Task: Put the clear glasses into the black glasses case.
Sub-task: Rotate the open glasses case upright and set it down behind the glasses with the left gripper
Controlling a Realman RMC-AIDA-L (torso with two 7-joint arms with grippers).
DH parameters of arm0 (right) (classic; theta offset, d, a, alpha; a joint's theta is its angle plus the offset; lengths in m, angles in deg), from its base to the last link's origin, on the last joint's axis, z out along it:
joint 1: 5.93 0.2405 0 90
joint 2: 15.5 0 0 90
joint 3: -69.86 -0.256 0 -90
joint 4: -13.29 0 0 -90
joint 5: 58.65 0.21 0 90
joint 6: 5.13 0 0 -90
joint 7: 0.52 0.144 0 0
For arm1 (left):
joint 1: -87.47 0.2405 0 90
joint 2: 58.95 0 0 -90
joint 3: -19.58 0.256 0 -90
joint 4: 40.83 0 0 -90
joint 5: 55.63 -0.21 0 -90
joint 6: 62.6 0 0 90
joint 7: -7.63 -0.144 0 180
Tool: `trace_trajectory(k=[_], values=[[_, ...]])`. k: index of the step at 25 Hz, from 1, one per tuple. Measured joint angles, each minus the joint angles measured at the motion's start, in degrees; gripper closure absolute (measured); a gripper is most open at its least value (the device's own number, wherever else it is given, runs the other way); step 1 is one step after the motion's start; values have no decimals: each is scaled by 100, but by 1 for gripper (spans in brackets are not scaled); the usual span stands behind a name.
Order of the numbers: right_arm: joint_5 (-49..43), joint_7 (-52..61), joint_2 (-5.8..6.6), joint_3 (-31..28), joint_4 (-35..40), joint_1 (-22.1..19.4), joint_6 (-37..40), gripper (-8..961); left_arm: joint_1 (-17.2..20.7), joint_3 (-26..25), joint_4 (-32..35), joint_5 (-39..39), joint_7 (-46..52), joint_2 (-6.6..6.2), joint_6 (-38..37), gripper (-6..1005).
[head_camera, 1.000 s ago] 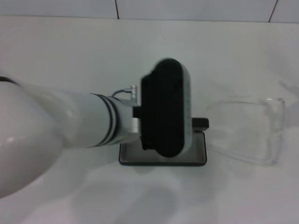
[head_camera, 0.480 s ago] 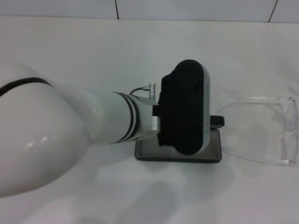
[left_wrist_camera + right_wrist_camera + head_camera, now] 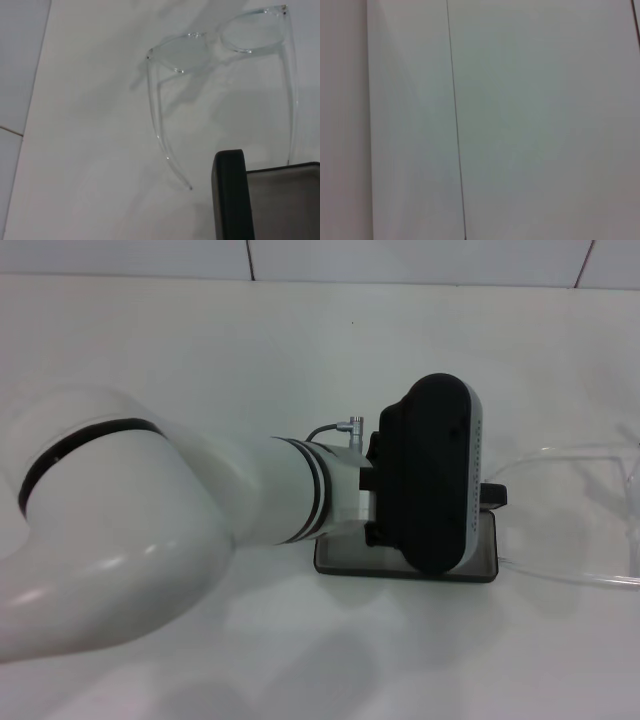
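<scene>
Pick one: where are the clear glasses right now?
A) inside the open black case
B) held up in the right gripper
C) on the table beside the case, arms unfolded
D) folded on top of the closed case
C: the clear glasses lie on the white table next to the open black glasses case, both arms spread.

You have a plain white desk [image 3: 200, 350] filling most of your head view. Along its far edge runs a white tiled wall [image 3: 400, 258] with dark grout lines. Your right wrist view shows only pale panels split by a thin dark seam [image 3: 455, 125].
</scene>
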Motion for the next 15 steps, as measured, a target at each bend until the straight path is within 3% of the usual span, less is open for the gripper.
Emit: trace_trajectory(k=[15], values=[[65,-2,-1,0,1,4,2,99,0,-13,-61,-148,239,-5,38,698]])
